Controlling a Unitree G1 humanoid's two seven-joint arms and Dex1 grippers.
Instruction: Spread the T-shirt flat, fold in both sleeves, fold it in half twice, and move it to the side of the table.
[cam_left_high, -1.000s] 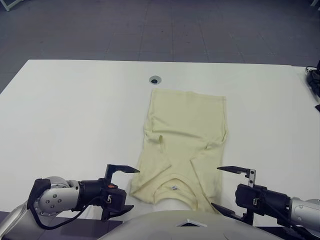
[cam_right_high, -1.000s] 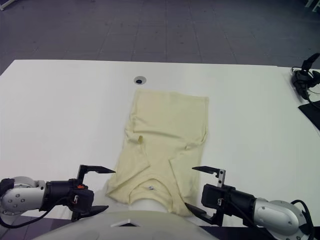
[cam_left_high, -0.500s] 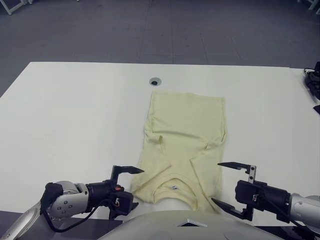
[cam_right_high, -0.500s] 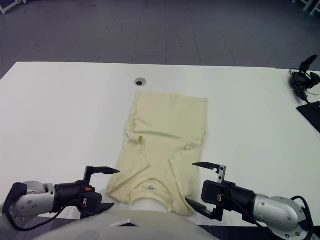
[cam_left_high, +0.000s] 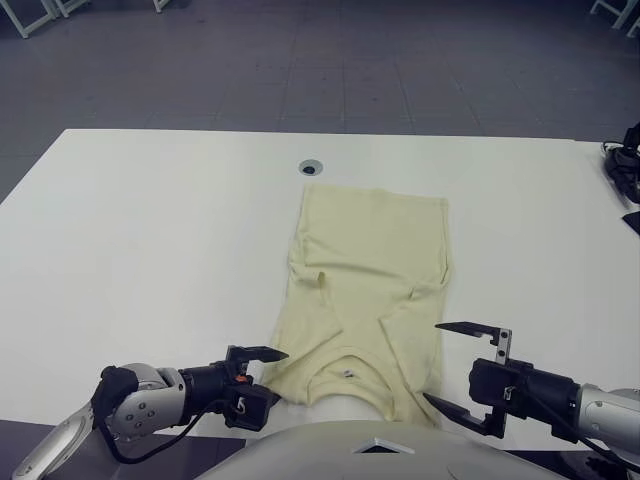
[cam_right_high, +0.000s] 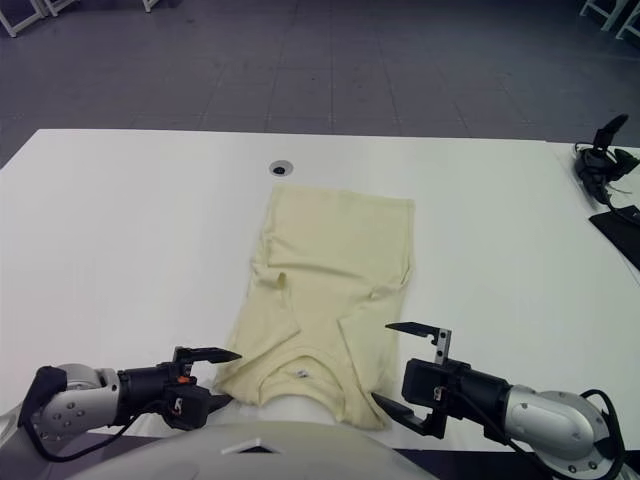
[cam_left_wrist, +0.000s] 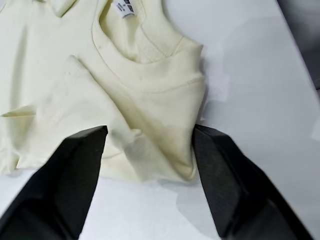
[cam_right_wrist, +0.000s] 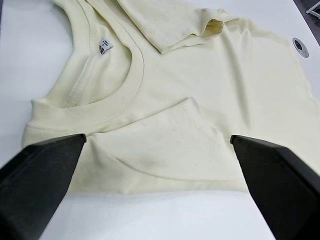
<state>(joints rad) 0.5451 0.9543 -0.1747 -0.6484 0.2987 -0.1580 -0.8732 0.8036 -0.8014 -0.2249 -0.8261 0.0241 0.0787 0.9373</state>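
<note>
A white table (cam_left_high: 150, 250) carries a pale yellow T-shirt (cam_left_high: 370, 270), lying with both sleeves folded in and its collar at the near edge. 1 small round port (cam_left_high: 311, 167) sits in the tabletop just beyond the hem. Dark gear (cam_right_high: 600, 160), possibly cables, rests at the right edge.

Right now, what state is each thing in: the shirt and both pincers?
T-shirt: flat on the table, both sleeves folded in, not yet halved.
Left pincer: open, straddling the shirt's near left shoulder corner.
Right pincer: open, at the near right corner, gripping nothing.
</note>
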